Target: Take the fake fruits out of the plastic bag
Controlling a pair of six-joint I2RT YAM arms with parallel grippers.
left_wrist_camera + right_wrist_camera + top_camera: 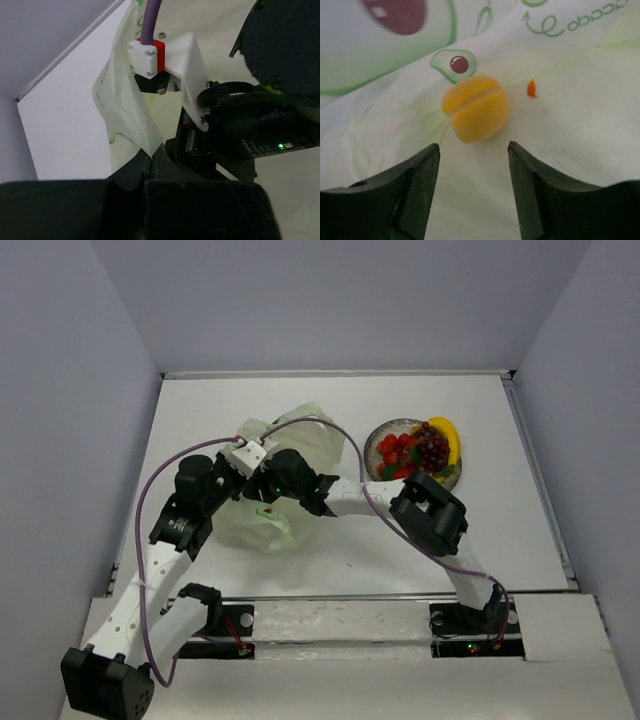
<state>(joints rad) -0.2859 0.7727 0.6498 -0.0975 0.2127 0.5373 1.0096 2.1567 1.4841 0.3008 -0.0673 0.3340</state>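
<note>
The plastic bag [312,436] lies crumpled left of the table's middle, pale green with avocado prints. My left gripper [150,156] is shut on a raised edge of the plastic bag [122,107]. In the right wrist view a yellow-orange round fruit [476,108] rests on the bag's film [570,90]. My right gripper [474,148] is open just short of that fruit, touching nothing. Red berries [394,452], purple grapes [433,450] and a yellow banana [448,434] sit on the grey plate [381,431] to the right.
The right arm's elbow [430,512] hangs just in front of the plate. Both wrists crowd together over the bag, and the right wrist's white camera mount [175,60] is close above my left fingers. Purple cables [345,455] loop over the bag. A small orange fleck [531,89] lies on the film.
</note>
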